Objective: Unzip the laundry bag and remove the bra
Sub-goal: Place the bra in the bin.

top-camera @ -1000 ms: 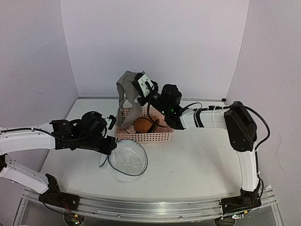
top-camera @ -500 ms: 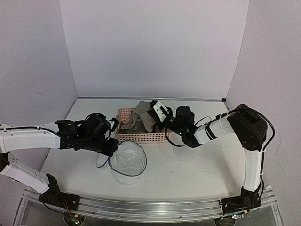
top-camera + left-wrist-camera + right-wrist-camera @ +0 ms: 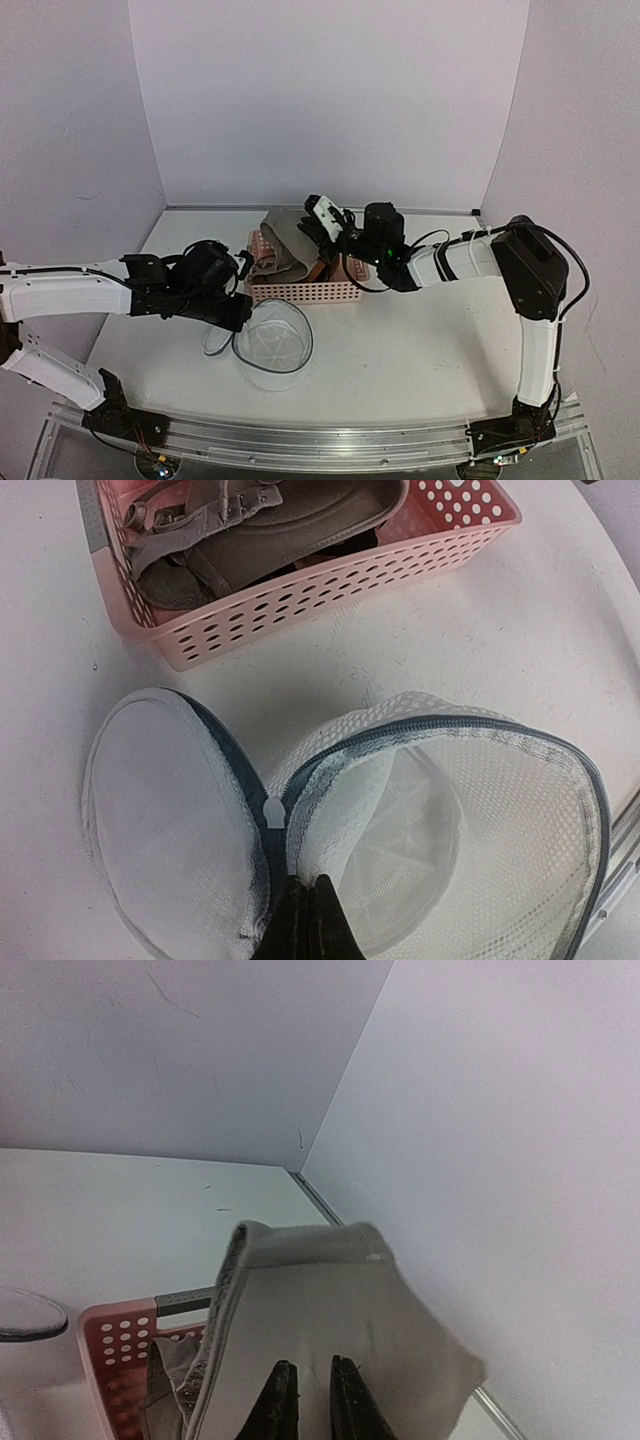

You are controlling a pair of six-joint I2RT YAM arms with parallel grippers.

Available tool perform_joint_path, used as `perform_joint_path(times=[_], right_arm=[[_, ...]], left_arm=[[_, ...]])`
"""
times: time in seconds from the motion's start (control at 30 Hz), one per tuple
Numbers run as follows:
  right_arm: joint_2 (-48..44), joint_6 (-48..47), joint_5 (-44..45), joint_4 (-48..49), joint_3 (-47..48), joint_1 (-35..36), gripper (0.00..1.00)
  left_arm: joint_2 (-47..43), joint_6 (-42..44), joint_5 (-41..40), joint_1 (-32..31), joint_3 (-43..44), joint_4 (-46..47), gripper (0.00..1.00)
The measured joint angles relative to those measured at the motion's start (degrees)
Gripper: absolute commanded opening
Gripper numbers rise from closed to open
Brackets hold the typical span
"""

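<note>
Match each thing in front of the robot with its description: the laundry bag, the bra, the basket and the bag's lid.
Things:
1. laundry bag
2. bra
3. basket
4. lid

Descriptions:
A. pink, with rows of holes
B. flipped open, lying flat beside the bag
C. grey-brown, draped in the basket
D. white mesh, rim pinched by the left fingers

Pairs: 1-D, 2-C, 3-A, 4-B

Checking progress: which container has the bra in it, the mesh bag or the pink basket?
The pink basket: the bra lies in it, straps showing. The bag is unzipped, with only bare mesh visible inside.
</note>
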Motion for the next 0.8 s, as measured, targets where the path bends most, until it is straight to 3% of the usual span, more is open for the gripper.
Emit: perform_joint_path(times=[0.2, 0.5, 0.8], right_arm=[[2.16, 0.44, -2.05, -4.81, 5.38, 0.02, 0.25], [3.1, 1.25, -2.93, -8.85, 5.81, 0.02, 0.33], [-0.35, 7.45, -0.5, -9.92, 1.33, 0.02, 0.52]], left_arm=[[0.0, 0.0, 0.0, 0.0, -0.02, -0.02, 0.0], [-0.44, 0.0, -0.04, 0.0, -0.02, 0.0, 0.0], [-0.46, -0.09, -0.02, 0.0, -0.02, -0.02, 0.0]])
